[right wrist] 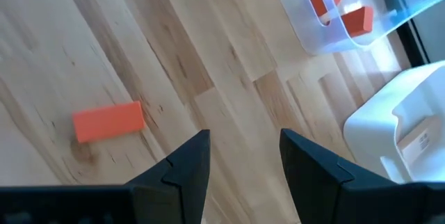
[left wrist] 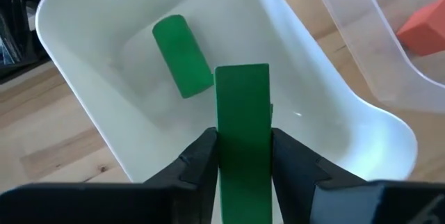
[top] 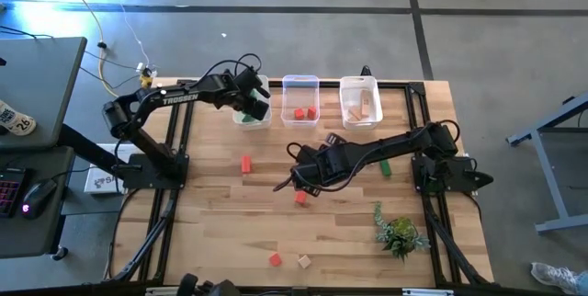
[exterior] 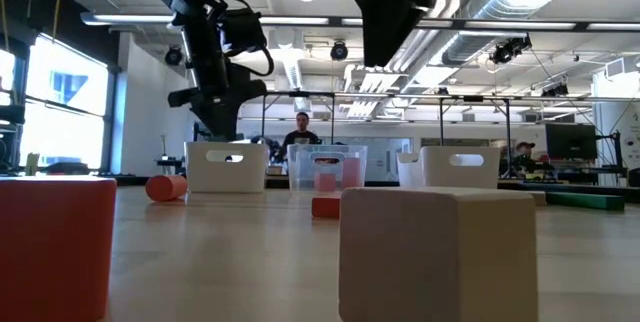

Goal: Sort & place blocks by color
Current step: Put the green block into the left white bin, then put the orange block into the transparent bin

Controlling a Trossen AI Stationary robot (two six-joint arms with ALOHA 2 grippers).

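The green block (left wrist: 242, 126) is squeezed tight between the fingers of the left gripper (left wrist: 243, 158). It hangs over the white bin (left wrist: 334, 106) at the back of the table (top: 230, 232). Another green block (left wrist: 182, 56) lies inside that bin. The right gripper (right wrist: 240, 158) hovers over the middle of the table with its fingers apart, holding nothing, near a red block (right wrist: 108, 121).

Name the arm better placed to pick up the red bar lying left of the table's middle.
Right. The right gripper is open and empty, high over the wood with the red bar just ahead. The left gripper is shut on a green bar above the white bin.
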